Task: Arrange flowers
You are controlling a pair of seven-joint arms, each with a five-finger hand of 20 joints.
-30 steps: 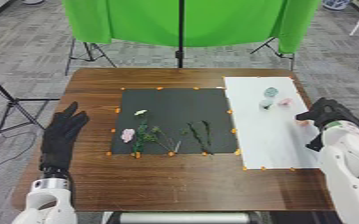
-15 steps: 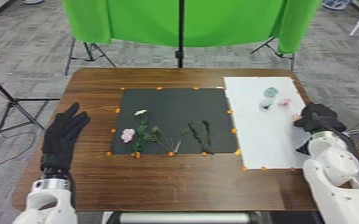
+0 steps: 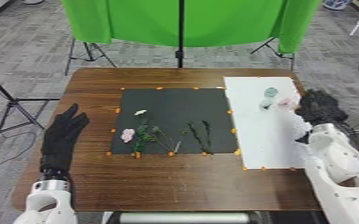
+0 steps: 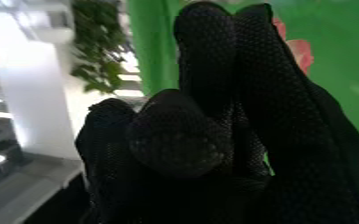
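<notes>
My right hand is over the white sheet's right edge in the head view, next to a pink flower. In the right wrist view, my hand has curled fingers beside two nearly straight ones, and pink petals stick out behind them; the grip point is hidden. A pale, ruffled thing touches the hand's lower left side. Pale blue-green blooms lie on the sheet. On the dark mat are a pink flower, a white flower and green stems. My left hand rests open at the left.
The dark mat and white sheet lie side by side, edged with small orange pieces. Brown tabletop stretches in front of them. A green cloth on a stand hangs behind the table.
My right hand first came left and nearer, then went slightly right and farther from the robot, turning as it went. The left hand and the things on the dark mat have stayed put.
</notes>
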